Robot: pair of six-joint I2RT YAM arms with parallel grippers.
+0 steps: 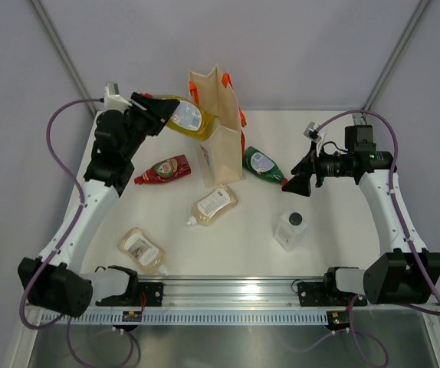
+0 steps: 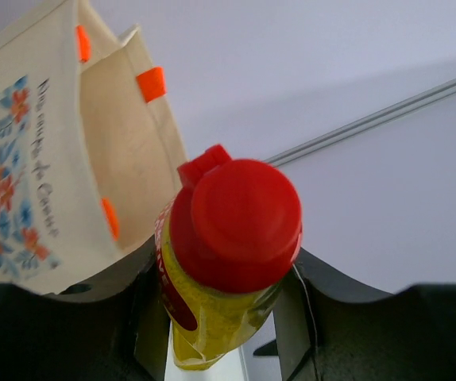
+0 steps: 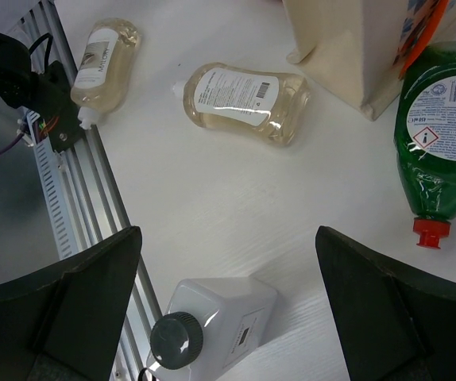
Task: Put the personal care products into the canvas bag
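Bag: my canvas bag [image 1: 224, 146] stands upright at the far middle of the table [image 1: 243, 249].
Held: the held bottle [image 1: 188, 116] sits between the fingers of my left gripper [image 1: 157, 107], raised at the bag's upper left. It may touch the rim, but I cannot tell.
Left of bag: the left-hand bottle [image 1: 164, 169] lies on the table near the bag's foot.
Before bag: the middle bottle [image 1: 214, 205] lies just in front of it.
Near left: the near-left bottle [image 1: 141, 249] lies close to the rail [image 1: 235, 290].
Right of bag: the right-hand bottle [image 1: 261, 163] lies just beside the bag.
Near right: the near-right bottle [image 1: 290, 228] stands well apart from the bag.
Right side: my right gripper [image 1: 297, 184] hangs between those two bottles.
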